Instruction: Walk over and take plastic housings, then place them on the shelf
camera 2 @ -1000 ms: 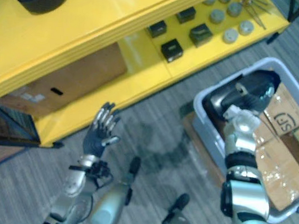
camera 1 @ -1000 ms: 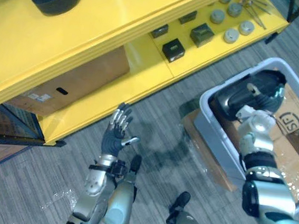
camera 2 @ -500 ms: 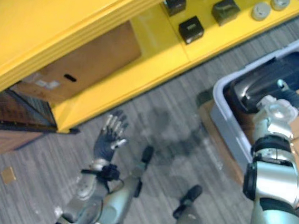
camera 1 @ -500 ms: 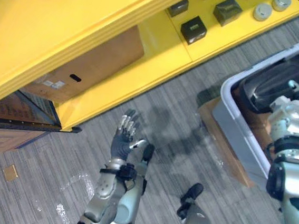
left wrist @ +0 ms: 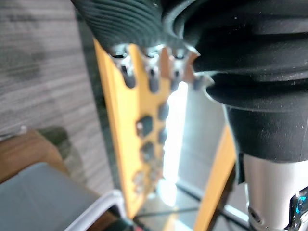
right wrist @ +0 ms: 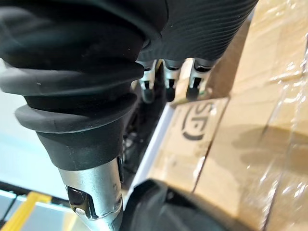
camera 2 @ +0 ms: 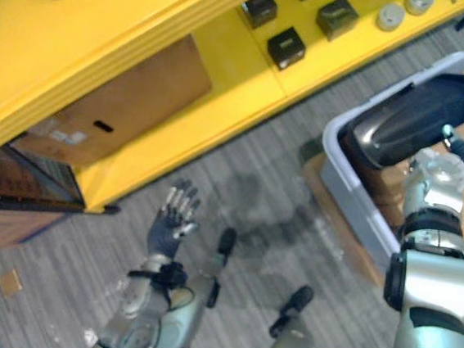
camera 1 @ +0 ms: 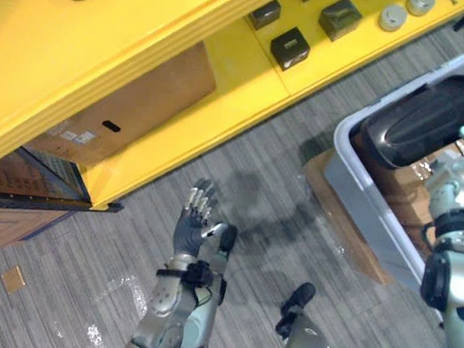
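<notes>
A brown cardboard box bears the grey bin (camera 1: 342,156), inside which the black plastic housing (camera 1: 422,118) still lies ungripped, since the right hand (right wrist: 166,77), fingers relaxed and empty, has drawn back over the bin's cardboard boxes (right wrist: 250,120), while the left hand (camera 1: 192,226) hangs spread open well away.

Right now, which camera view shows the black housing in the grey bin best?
The right eye view: the black housing lies almost whole in the grey bin, well inside the frame. The left eye view shows it nearer the edge; the right wrist view, perhaps a dark edge.
</notes>
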